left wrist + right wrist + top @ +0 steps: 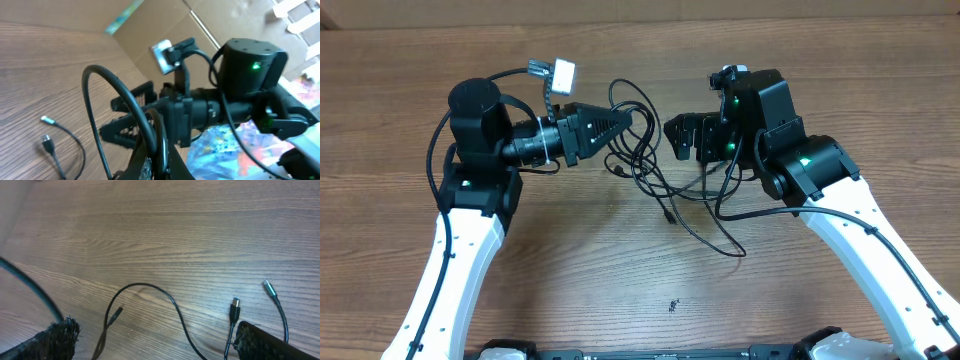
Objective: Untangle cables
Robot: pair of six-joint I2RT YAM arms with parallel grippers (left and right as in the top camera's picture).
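The cables (648, 172) hang in a loose tangle above the table (620, 300), just toward 12 o'clock from its centre. One long strand trails off toward 5 o'clock and ends in a bend.

The left gripper (628, 120) sits at 10 o'clock of the tangle and points toward 3 o'clock. Its jaws are closed on the cables, and a loop arches up from its tip in the left wrist view.

The right gripper (682, 137) is at 2 o'clock of the tangle, facing 9 o'clock. Its jaws stand wide apart with nothing clamped.

Its wrist camera shows three loose ends hanging over the wood: a silver tip (268, 286), a flat plug (235, 306) just at its 8 o'clock, and a small plug (116, 314) well apart at 9 o'clock.
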